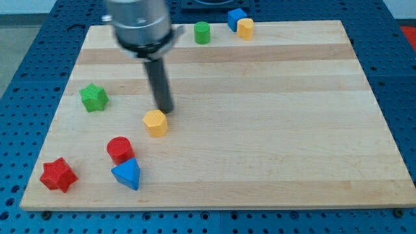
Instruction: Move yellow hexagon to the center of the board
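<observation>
The yellow hexagon [156, 122] lies on the wooden board [273, 130], left of the board's middle. My tip [166, 110] stands just above and slightly right of the hexagon in the view, touching or almost touching its upper right edge. The dark rod rises from there to the arm's grey end near the view's top.
A green star [94, 97] lies at the left. A red cylinder [120, 149], a blue triangular block [127, 173] and a red star [58, 175] sit at the lower left. A green cylinder [202, 32], a blue cube [236, 18] and a yellow block [246, 28] sit along the top edge.
</observation>
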